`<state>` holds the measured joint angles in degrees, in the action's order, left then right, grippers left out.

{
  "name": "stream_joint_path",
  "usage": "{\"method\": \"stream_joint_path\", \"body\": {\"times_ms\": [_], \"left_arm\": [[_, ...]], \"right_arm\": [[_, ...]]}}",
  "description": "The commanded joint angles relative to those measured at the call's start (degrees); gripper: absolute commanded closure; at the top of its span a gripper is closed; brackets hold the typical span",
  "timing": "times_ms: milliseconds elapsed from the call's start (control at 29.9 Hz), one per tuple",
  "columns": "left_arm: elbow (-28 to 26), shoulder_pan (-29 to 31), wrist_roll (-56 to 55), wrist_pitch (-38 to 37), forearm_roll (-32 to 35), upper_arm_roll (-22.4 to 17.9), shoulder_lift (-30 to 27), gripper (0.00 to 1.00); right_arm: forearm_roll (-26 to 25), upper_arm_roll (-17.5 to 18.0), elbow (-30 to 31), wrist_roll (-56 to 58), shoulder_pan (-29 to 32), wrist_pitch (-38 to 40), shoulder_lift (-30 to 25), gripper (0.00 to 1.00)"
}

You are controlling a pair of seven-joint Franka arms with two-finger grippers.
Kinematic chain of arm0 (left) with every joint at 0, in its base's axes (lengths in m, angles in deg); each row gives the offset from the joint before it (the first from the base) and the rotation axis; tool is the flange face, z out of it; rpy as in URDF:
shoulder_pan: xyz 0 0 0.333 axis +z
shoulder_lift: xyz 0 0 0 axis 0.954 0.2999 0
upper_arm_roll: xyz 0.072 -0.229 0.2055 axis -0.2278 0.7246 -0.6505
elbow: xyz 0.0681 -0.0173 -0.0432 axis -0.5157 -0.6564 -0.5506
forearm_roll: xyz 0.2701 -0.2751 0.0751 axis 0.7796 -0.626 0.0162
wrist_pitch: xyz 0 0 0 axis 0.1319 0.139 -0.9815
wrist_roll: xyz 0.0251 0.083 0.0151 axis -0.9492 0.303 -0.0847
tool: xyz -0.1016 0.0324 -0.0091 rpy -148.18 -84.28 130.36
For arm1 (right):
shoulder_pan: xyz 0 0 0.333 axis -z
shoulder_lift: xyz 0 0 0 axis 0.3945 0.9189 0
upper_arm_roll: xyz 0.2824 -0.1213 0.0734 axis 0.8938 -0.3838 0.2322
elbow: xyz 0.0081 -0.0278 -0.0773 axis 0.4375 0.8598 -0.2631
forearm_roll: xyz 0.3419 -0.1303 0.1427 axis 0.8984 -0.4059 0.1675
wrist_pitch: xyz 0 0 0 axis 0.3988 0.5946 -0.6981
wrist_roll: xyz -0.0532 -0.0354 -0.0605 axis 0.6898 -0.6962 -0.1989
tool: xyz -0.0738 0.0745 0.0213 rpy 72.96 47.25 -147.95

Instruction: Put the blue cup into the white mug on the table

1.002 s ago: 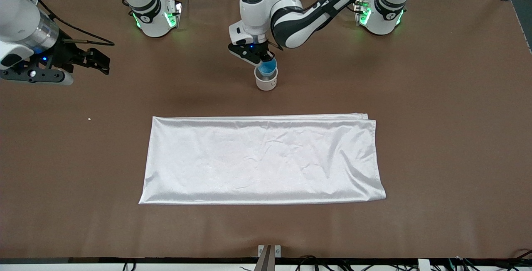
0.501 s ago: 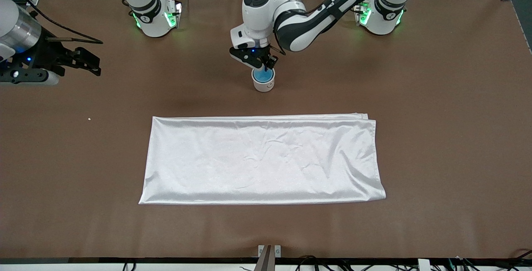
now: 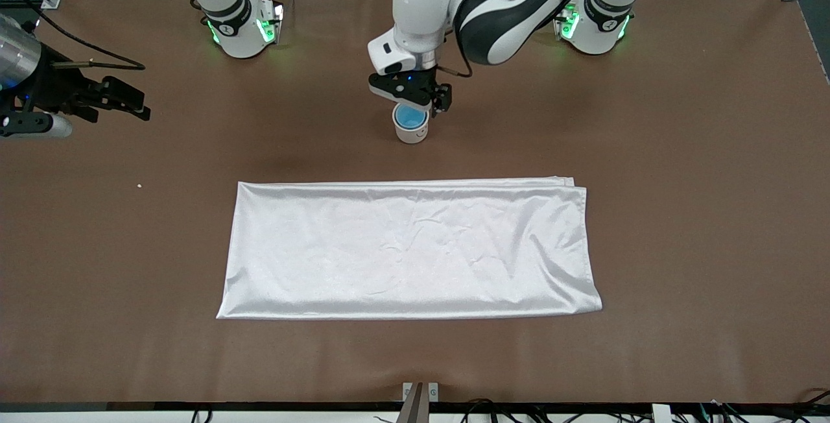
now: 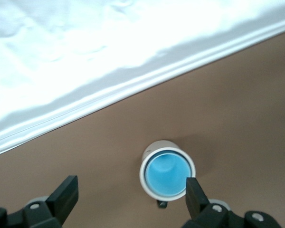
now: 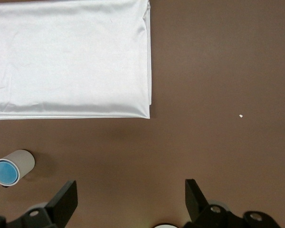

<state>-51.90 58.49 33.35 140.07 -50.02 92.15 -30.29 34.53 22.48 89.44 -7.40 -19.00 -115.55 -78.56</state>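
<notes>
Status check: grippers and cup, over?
Left gripper open over mug. Cup seated inside mug, released. Right gripper open, waiting at its table end. Nothing in the way.

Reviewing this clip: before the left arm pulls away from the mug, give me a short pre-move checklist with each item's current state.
1. Blue cup seated inside the white mug: ok, its rim sits within the mug's rim in the left wrist view.
2. Left gripper released: ok, fingers spread wide with the cup untouched below them.
3. Mug upright on the table: ok.
4. Fingers clear of the mug's rim for a straight lift: ok in the left wrist view; height above the rim cannot tell.
5. Right gripper out of the way: ok, it waits open at the right arm's end of the table.
6. White cloth apart from the mug: ok.
</notes>
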Motion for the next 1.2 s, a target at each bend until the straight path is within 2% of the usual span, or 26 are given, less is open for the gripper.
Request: {"method": "stream_joint_path", "body": {"times_ms": [0,200,334,468,735,969,1169], "left_arm": [[4.4,0.0,1.1,-10.1,-3.7,-2.4,-4.8,0.00],[11.4,0.0,1.0,-19.6,-3.8,-4.5,-5.2,0.00],[14.1,0.0,1.0,-22.3,-4.6,-7.3,-6.2,0.00],[14.4,0.0,1.0,-22.8,-6.4,-11.3,-9.1,0.00],[14.4,-0.1,3.7,-23.1,-15.4,-23.2,-13.3,0.00],[14.0,-0.2,14.5,-24.6,-15.8,-30.5,-15.3,0.00],[13.9,-0.2,15.4,-26.4,-15.8,-35.5,-15.6,0.00]], "right_arm": [[0.4,0.3,-1.7,0.1,0.0,0.5,1.0,0.00],[-0.4,0.4,-1.3,-0.3,-1.2,0.2,1.0,0.00],[-0.9,0.4,-1.3,-0.9,-1.9,0.0,1.0,0.00],[-0.9,0.4,-1.3,-1.1,-1.9,-0.5,1.5,0.00],[-1.7,0.4,-1.3,-1.1,-1.9,-1.5,2.3,0.00],[-2.0,0.4,-1.5,-1.1,-1.9,-1.8,2.7,0.00],[-2.0,0.4,-1.5,-1.1,-1.9,-2.3,2.9,0.00]]}}
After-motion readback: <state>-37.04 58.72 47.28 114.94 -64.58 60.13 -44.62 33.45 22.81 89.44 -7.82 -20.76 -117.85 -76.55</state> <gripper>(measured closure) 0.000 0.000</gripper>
